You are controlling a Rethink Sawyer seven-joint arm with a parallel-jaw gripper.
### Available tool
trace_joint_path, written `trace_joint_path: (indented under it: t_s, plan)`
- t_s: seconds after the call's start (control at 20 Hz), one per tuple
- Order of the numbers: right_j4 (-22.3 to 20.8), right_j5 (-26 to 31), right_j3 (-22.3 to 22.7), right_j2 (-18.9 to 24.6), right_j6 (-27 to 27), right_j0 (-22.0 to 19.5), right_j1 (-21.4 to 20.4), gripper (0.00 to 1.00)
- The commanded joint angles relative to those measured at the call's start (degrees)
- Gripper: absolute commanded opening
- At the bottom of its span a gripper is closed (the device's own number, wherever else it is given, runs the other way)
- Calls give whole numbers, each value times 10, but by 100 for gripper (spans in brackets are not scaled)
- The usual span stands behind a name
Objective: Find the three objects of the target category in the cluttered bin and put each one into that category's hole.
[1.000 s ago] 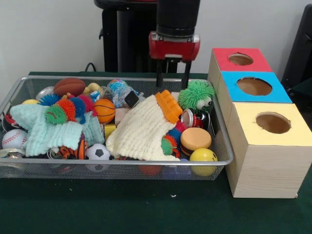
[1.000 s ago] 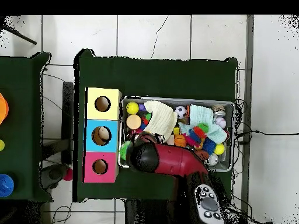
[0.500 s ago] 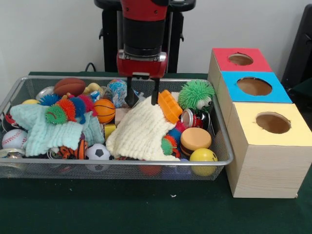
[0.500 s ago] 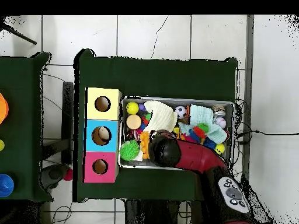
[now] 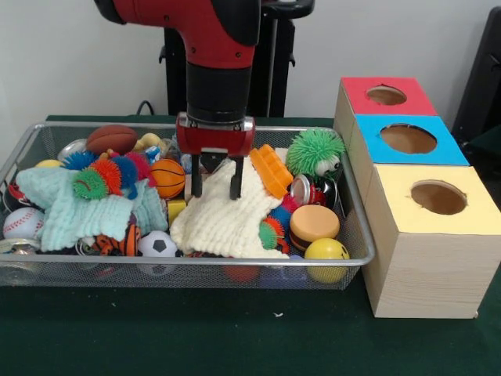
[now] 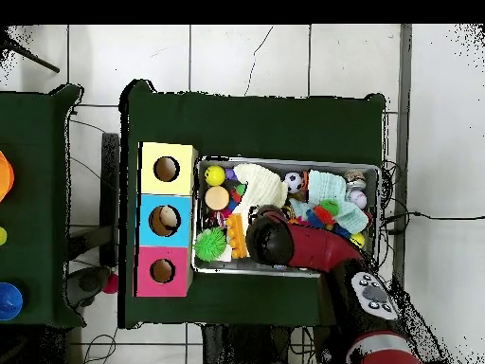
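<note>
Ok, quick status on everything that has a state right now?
gripper: open, fingers down on the cream cloth
cream cloth: crumpled, draped over toys
mint cloth: crumpled, spiky balls on it
wire bin: full, cluttered
red, blue and yellow holes: open, unblocked

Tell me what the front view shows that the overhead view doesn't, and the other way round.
Only the front view shows the gripper, fingers open, tips at the cream knitted cloth. Only the overhead view shows the tiled floor and a neighbouring table; there the red arm covers the gripper. Both show the wire bin, the green spiky ball and the three-hole box.
</note>
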Motion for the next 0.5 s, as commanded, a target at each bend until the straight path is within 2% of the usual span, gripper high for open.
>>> trace_joint_path:
  t_s: [0.05,0.2,0.35,0.5]
  plan:
    - [-20,-59,-50,15,71,9,68,100]
    - [-7,-76,-48,17,82,7,79,100]
    - [7,-83,-42,39,93,-11,98,100]
    - [9,-94,-53,34,94,-10,116,100]
